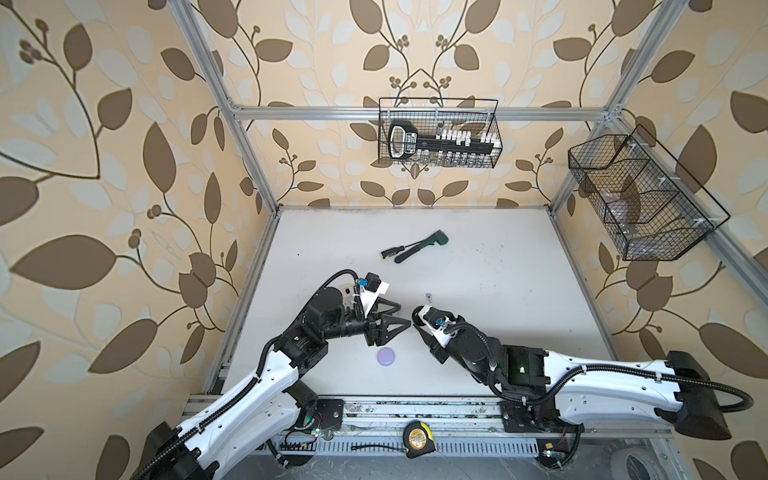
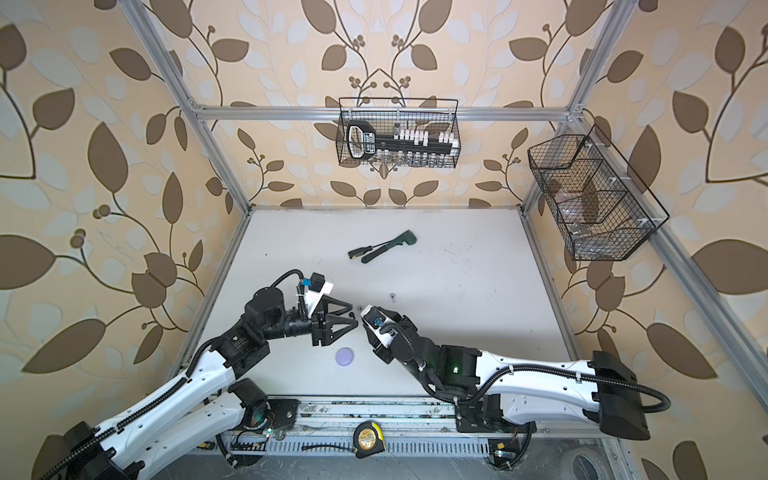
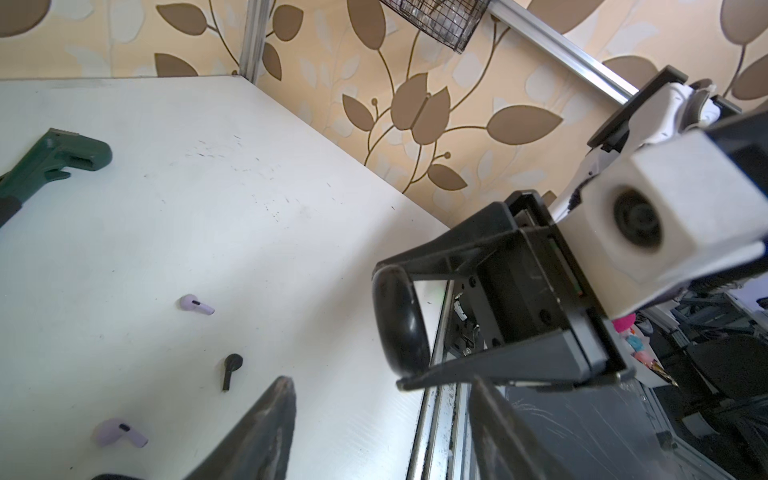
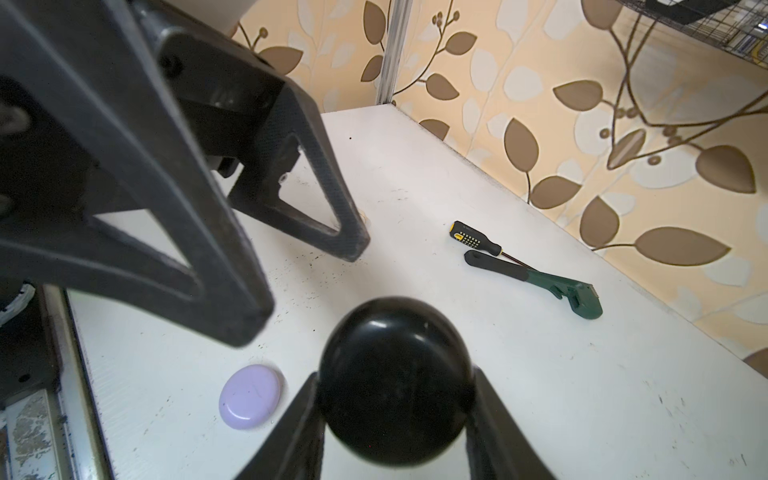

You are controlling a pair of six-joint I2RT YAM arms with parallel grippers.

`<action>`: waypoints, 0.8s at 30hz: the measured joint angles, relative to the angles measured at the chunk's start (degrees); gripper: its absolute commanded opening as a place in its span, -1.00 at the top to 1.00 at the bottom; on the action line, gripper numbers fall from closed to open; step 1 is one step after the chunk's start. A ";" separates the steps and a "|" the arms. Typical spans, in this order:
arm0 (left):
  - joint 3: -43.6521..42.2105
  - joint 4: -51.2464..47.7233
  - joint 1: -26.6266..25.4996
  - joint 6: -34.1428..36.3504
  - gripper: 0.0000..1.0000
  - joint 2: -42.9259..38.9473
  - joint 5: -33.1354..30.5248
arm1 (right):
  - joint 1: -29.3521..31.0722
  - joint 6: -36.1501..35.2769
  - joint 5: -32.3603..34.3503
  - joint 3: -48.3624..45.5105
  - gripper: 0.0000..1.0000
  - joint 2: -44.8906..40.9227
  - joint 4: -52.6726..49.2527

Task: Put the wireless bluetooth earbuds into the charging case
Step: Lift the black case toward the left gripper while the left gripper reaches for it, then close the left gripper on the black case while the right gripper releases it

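Observation:
My right gripper (image 4: 395,399) is shut on a rounded black charging case (image 4: 395,380), held closed above the table. In the left wrist view the same case (image 3: 401,320) sits between the right fingers, just past my left gripper (image 3: 379,382), which is open with nothing between its fingers. Both grippers nearly meet mid-table (image 1: 406,316). Two lilac earbuds (image 3: 195,304) (image 3: 120,432) and a black earbud (image 3: 230,370) lie loose on the white table. One lilac earbud (image 1: 429,296) (image 2: 392,296) shows in both top views.
A closed lilac case (image 1: 387,356) (image 4: 251,397) lies near the front, below the left gripper. A green wrench (image 1: 424,245) and a screwdriver (image 1: 392,252) lie further back. Wire baskets (image 1: 440,133) (image 1: 640,199) hang on the walls. A tape measure (image 1: 419,438) rests on the front rail.

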 measured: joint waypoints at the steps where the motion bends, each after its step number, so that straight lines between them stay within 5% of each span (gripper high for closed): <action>1: 0.35 -0.39 -0.63 0.52 -0.27 0.42 -0.04 | 0.17 -0.26 0.22 0.00 0.36 0.26 0.13; 14: 2.69 -5.42 -5.70 5.75 0.01 3.58 -1.81 | 0.63 -1.79 2.10 0.00 0.35 0.48 1.62; 24: 3.17 -7.87 -6.19 6.51 -0.09 3.30 -7.04 | 1.81 -3.48 4.76 -0.02 0.37 1.01 2.32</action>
